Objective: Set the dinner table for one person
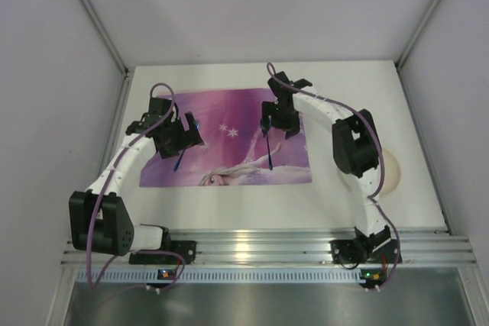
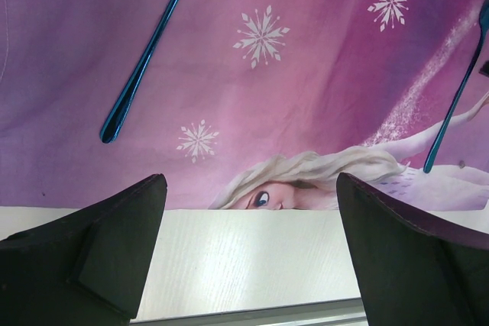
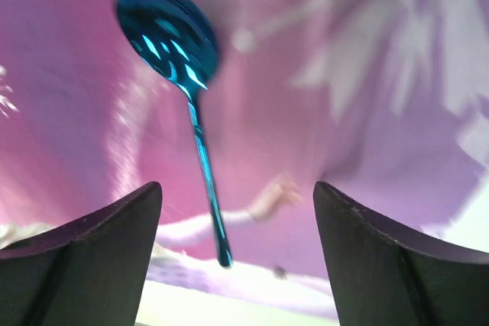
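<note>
The dinner table (image 1: 252, 204) is a white tabletop with a purple-pink snowflake placemat (image 1: 229, 112) on its middle. A shiny blue spoon (image 3: 200, 143) lies on the right part of the mat, bowl away from me. Above its handle my right gripper (image 3: 237, 196) hangs open, the fingers wide apart and touching nothing; from above this gripper (image 1: 273, 129) sits over the spoon (image 1: 269, 152). A second blue utensil (image 2: 141, 66) lies on the mat's left part. Over the mat's left part my left gripper (image 2: 250, 188) is open and empty, just right of that utensil (image 1: 177, 162).
A cream round plate (image 1: 391, 170) sits at the table's right side, partly hidden behind the right arm (image 1: 355, 146). Grey walls close in the table on three sides. The aluminium rail (image 1: 260, 250) with both arm bases runs along the near edge.
</note>
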Robot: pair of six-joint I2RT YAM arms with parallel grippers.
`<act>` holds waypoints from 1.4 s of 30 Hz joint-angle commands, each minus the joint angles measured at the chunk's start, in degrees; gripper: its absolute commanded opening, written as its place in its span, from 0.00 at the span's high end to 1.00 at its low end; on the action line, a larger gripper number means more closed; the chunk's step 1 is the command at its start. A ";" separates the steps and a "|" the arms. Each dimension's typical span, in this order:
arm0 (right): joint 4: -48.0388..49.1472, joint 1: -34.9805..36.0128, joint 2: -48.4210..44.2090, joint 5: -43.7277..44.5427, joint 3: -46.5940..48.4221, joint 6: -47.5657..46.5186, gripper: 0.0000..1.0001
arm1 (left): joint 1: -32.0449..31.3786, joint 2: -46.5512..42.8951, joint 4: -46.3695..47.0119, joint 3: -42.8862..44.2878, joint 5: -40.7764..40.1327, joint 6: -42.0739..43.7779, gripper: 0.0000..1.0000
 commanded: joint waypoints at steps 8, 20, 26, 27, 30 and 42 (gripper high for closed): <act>-1.58 -13.91 -27.80 8.68 -22.41 -2.44 0.10 | 0.06 1.16 3.49 -1.59 1.14 0.20 0.02; -2.28 -20.79 -23.97 18.00 -31.76 -5.70 0.19 | 0.06 1.87 5.96 -3.26 2.19 -0.51 0.02; -2.11 -20.88 -21.94 19.59 -32.72 -5.87 0.47 | 0.06 0.46 6.04 -4.84 1.93 -1.04 0.02; -1.85 -20.79 -21.68 19.50 -33.07 -5.70 0.53 | 0.06 0.29 6.05 -5.28 1.84 -1.04 0.02; -0.97 -20.88 -20.97 18.98 -34.39 -5.44 0.74 | 0.06 -0.24 5.70 -5.81 1.40 -0.87 0.02; 1.05 -20.62 -21.76 17.48 -37.92 -4.73 1.00 | 0.06 1.25 5.26 -3.96 1.05 0.45 0.02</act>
